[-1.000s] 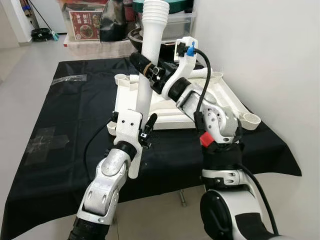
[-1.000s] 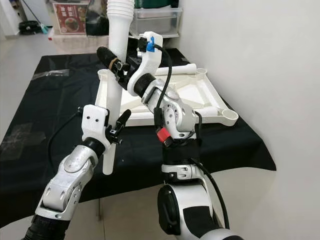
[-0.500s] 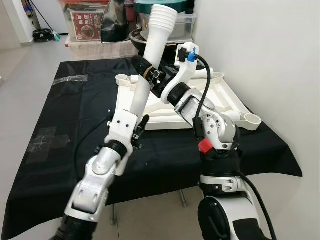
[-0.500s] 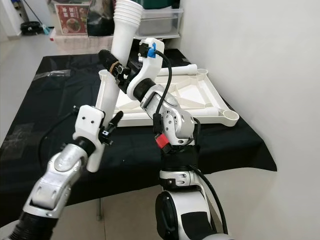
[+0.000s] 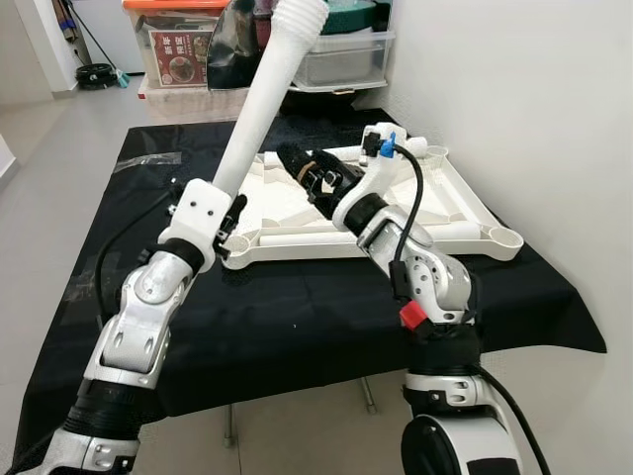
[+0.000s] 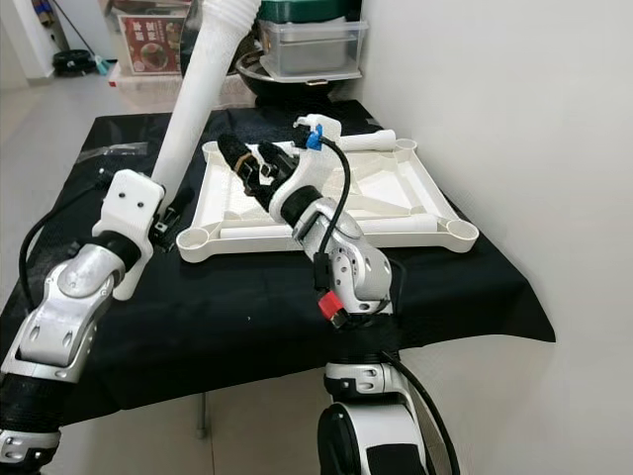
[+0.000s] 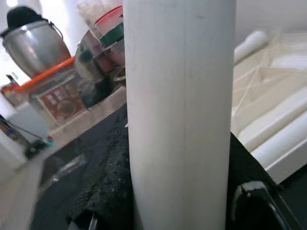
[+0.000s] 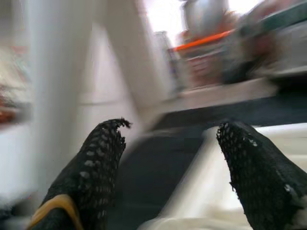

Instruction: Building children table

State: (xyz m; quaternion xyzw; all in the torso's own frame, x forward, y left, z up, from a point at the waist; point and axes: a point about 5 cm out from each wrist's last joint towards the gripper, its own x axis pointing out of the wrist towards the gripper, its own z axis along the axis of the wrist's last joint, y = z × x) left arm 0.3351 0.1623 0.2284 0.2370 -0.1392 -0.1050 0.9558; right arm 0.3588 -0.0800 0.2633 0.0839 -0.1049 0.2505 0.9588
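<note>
Left end effector (image 5: 229, 220) clamped, right end effector (image 5: 309, 173) spread

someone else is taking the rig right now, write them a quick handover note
Left tool: shut on the white table leg, which is raised and tilted over the black-covered table.
Right tool: open, empty, over the upturned white tabletop frame.
Frame lies upside down on the cloth, corner sockets facing up.
Done: leg picked up.
Left: seat it in a corner socket. No leg stands in the frame yet.
</note>
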